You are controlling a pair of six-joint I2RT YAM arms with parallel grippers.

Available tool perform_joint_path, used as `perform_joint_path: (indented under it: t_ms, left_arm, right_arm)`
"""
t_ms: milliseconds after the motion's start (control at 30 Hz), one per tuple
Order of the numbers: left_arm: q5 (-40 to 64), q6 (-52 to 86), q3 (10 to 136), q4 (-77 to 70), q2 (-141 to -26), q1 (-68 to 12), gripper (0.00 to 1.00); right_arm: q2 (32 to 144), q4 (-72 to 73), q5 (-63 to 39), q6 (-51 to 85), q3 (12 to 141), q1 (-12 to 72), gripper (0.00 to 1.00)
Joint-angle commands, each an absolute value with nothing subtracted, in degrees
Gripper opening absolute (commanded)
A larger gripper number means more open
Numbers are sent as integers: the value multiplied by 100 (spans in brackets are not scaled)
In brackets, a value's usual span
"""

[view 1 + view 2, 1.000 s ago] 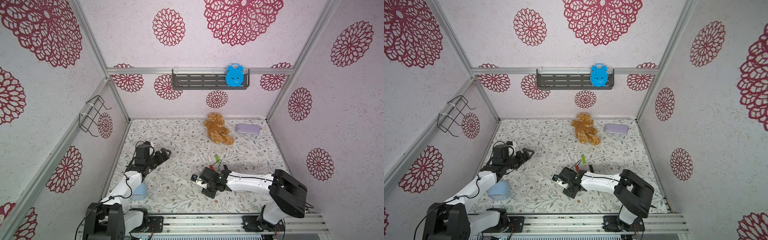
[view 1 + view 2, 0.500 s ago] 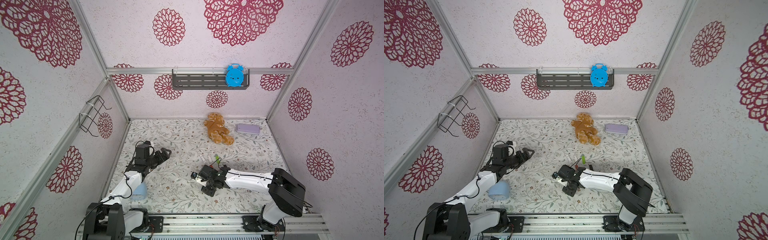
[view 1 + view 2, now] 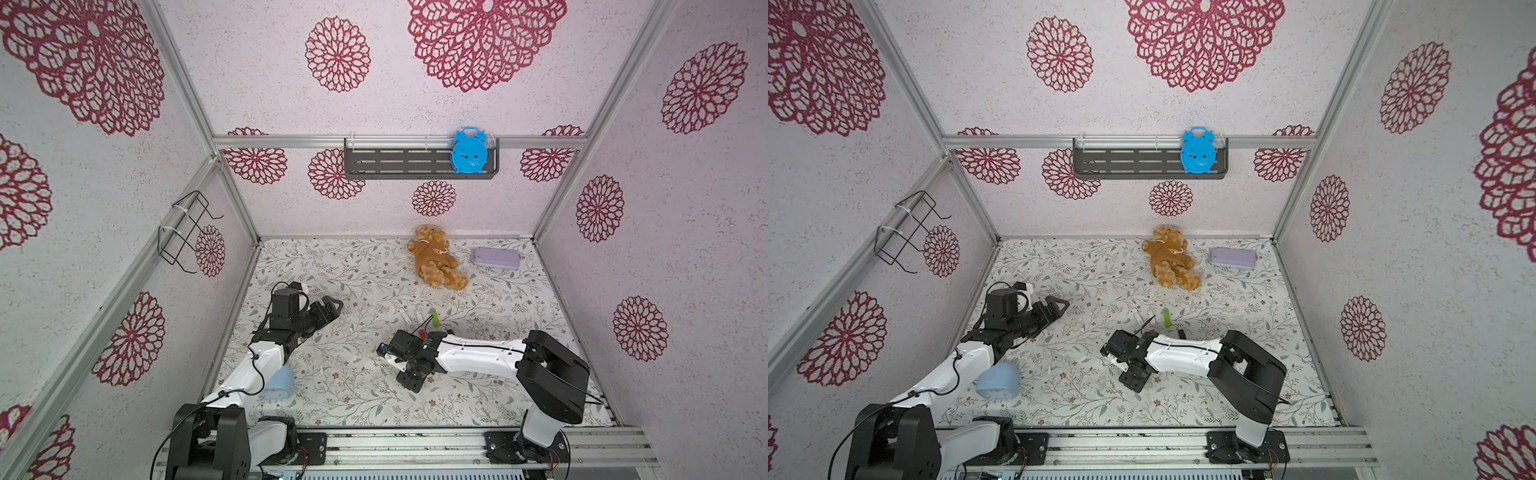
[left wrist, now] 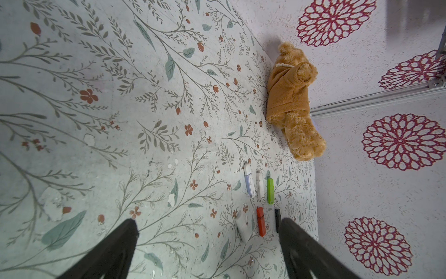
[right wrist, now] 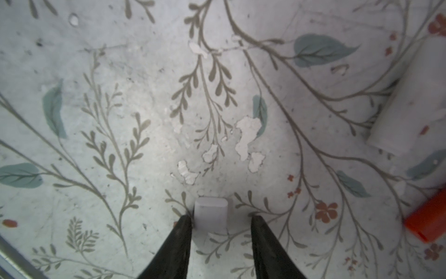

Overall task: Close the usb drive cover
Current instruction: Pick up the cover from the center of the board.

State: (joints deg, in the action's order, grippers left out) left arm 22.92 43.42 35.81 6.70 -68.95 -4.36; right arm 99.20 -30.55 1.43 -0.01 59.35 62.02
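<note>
Edged left across the desk (image 5: pixel 108 72); now straddling the white cover (image 5: pixel 211 213) with right jaws part-open, one finger (image 5: pixel 178 241) touching, nothing clamped. Pinch next, then probably cap the white usb drive (image 5: pixel 410 101) beyond. Farther off, holding left jaws wide, empty.

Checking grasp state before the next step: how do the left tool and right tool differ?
Opening: the left tool stands wide open; the right tool is far narrower.
Contents: nothing lies between the left tool's fingers; a small white piece sits between the right tool's, touching one finger, with a gap to the other.
Place: the left tool hangs farther from the orange drive; the right tool is close beside it.
Shared: black fingers, neither clamped on anything.
</note>
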Motion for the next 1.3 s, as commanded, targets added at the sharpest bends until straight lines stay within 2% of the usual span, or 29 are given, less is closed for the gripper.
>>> perform_joint_path:
  t_ms: [0, 267, 333, 600, 933, 1267]
  left_arm:
    - [2320, 4245, 3656, 600, -6952, -474, 95]
    - [2320, 4245, 3630, 606, -6961, -475, 95]
    - [2329, 4245, 3630, 611, -6960, -474, 95]
    - [2373, 4236, 3647, 609, -6987, -475, 95]
    - [2490, 4253, 3674, 590, -7000, -485, 94]
    - [3424, 4076, 3674, 299, -7182, -673, 90]
  right_arm:
    - [9983, -3170, 285, 107, 6100, 6258, 44]
    - [10101, -3142, 294, 124, 6085, 6319, 39]
    - [10082, -3154, 278, 123, 6057, 6319, 35]
    - [9989, -3208, 294, 175, 5891, 6319, 34]
    - [9864, -3090, 306, 173, 5768, 6319, 27]
    - [9027, -2428, 562, -161, 5547, 6237, 27]
